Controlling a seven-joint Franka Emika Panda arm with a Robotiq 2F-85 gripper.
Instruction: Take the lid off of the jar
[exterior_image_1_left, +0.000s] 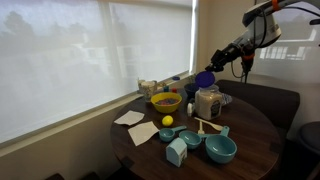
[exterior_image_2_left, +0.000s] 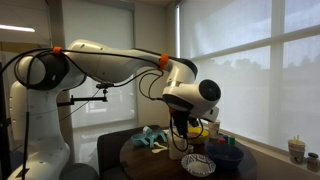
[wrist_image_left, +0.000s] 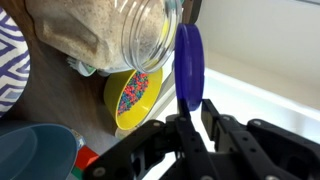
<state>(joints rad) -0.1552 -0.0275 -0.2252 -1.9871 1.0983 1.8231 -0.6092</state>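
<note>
The lid is a dark blue disc, seen edge-on in the wrist view and pinched between my gripper's fingers. It is off the jar, a clear cylinder with whitish-tan contents whose open mouth shows beside the lid. In an exterior view my gripper holds the lid above and a little to the window side of the jar, which stands on the round dark table.
A yellow bowl of coloured beads stands next to the jar and shows in the wrist view. Teal bowls, a small teal carton box, a yellow ball and paper napkins lie nearer the table's front.
</note>
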